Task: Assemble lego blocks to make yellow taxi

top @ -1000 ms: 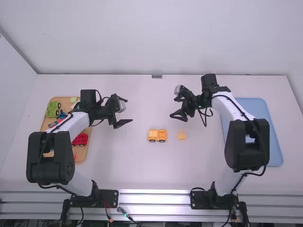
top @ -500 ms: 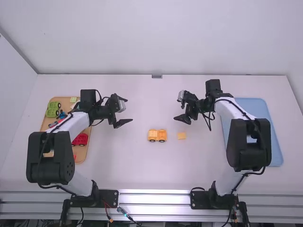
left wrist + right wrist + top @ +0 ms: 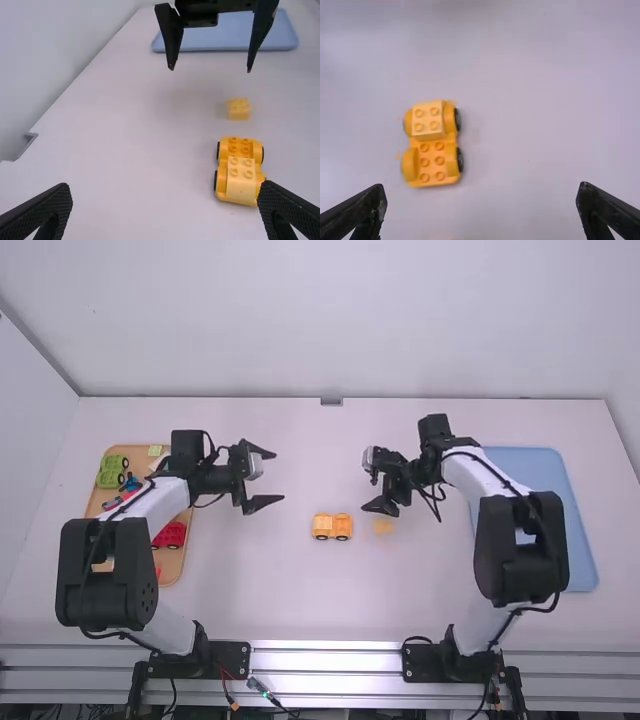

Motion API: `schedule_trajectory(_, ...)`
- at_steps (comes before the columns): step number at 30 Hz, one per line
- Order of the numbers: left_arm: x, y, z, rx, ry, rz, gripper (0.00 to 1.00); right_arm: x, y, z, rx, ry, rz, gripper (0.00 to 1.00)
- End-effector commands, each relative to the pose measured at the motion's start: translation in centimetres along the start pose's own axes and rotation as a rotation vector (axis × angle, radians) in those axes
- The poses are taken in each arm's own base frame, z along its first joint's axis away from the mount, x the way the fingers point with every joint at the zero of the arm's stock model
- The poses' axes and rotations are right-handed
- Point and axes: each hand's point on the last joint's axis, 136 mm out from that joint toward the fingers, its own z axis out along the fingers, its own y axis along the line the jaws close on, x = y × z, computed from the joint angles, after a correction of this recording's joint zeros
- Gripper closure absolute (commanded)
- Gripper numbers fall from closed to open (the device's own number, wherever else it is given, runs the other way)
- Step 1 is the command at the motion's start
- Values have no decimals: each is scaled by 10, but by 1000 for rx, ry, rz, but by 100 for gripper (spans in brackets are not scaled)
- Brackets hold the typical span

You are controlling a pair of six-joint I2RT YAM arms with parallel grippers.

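High view: loose block (image 3: 383, 527) just camera-side of right gripper (image 3: 369, 483), spread wide, empty; right arm (image 3: 485, 476) nearer.

Tan tray (image 3: 175, 560) holds green car (image 3: 109, 474), seemingly red car (image 3: 171, 534); blue tray (image 3: 580, 540) lies apart.

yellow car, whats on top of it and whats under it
A paler yellow block sits on one end of the car; the other end has no block on it. The car's own body covers whatever is underneath, so that cannot be seen.
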Motion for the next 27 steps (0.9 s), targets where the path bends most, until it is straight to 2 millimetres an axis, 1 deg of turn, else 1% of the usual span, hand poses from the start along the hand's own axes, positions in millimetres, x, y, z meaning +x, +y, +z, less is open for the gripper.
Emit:
schedule_trajectory(1, -5, -15, 2, 40, -45, -21, 1, -5, 8, -14, 20, -36, -48, 1)
schedule_trajectory(2, -4, -16, 2, 41, -45, -22, 1, -5, 10, -14, 20, -44, -53, 1)
schedule_trajectory(5, 2, -26, 8, 51, -51, -4, 1, 4, 22, -20, 40, -86, -75, 1)
schedule_trajectory(6, 5, -30, 11, 53, -55, 13, 1, 12, 26, -20, 51, -85, -87, 1)
schedule_trajectory(7, 7, -36, 15, 58, -62, 38, 1, 22, 30, -18, 63, -82, -118, 1)
schedule_trajectory(10, 8, -46, 23, 71, -77, 90, 1, 34, 35, -8, 82, -94, -164, 1)
schedule_trajectory(12, 7, -56, 31, 88, -91, 125, 1, 42, 35, -1, 104, -95, -164, 1)
schedule_trajectory(14, 5, -62, 37, 102, -95, 120, 1, 48, 32, 3, 129, -101, -117, 1)
schedule_trajectory(18, 9, -65, 51, 104, -58, 91, 1, 57, 31, 11, 130, -101, -96, 1)
schedule_trajectory(21, 12, -70, 61, 133, -63, 98, 1, 66, 34, 17, 112, -88, -133, 1)
schedule_trajectory(24, 16, -77, 72, 168, -77, 102, 1, 79, 37, 20, 95, -83, -182, 1)
schedule_trajectory(26, 18, -81, 79, 193, -82, 92, 1, 88, 39, 22, 82, -84, -193, 1)
schedule_trajectory(27, 18, -81, 80, 195, -81, 87, 1, 89, 40, 22, 81, -84, -192, 1)
